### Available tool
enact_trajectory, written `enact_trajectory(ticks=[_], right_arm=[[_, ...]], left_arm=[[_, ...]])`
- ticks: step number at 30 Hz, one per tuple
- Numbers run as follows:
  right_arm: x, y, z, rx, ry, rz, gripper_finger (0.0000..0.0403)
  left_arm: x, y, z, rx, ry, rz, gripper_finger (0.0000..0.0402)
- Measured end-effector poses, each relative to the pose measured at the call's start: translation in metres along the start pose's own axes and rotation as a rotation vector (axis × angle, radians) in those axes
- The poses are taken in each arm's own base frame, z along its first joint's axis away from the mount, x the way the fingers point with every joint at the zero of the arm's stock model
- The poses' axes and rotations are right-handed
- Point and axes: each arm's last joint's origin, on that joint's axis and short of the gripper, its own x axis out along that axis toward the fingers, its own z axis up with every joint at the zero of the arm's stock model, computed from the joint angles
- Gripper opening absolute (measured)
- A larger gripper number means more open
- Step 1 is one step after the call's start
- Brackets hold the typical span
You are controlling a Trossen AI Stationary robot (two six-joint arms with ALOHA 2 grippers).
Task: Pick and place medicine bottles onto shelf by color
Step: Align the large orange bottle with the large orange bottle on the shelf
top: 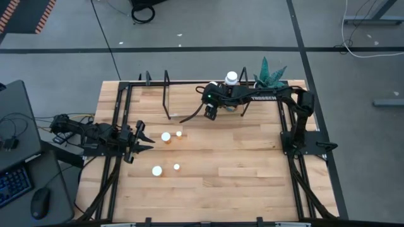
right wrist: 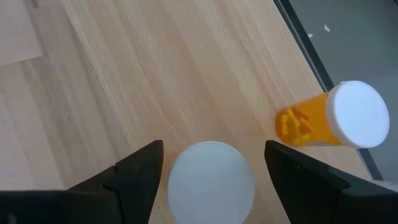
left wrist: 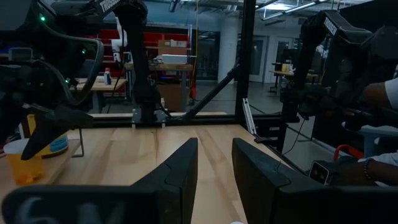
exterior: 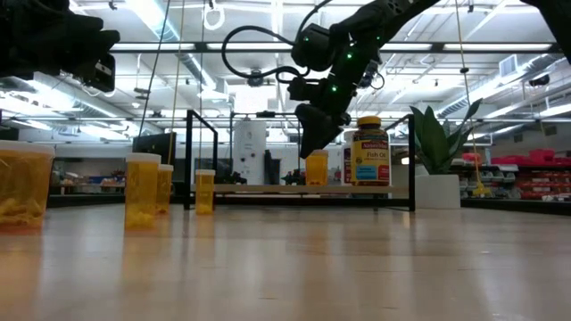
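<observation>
My right gripper (top: 211,112) hangs open over the shelf (exterior: 268,189) at the table's far side. Its fingers stand on either side of the white cap of an upright orange bottle (right wrist: 211,180), without touching it; this bottle also shows in the low view (exterior: 316,168). A second orange bottle (right wrist: 336,121) stands close by. The amber bottle with a yellow lid (exterior: 370,152) and the white bottle (top: 232,77) stand on the shelf. Several orange bottles (top: 165,137) (top: 156,170) stand on the table. My left gripper (top: 144,139) waits open at the table's left, beside them.
A white pot with a green plant (top: 271,72) stands at the shelf's right end. The shelf's black wire end loop (top: 167,94) rises at its left end. A black frame runs along the table's edges (top: 120,107). A person's hand (left wrist: 379,93) shows beyond the table.
</observation>
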Motion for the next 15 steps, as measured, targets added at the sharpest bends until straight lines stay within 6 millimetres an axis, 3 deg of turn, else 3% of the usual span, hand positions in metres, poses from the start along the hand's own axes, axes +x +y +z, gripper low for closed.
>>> enact_trajectory(ticks=[15], right_arm=[[-0.0002,-0.0011,0.0003,-0.029,-0.002,-0.070,0.0293]], left_arm=[[0.0000,0.0000,0.0000,0.000,0.000,0.000,0.0107]])
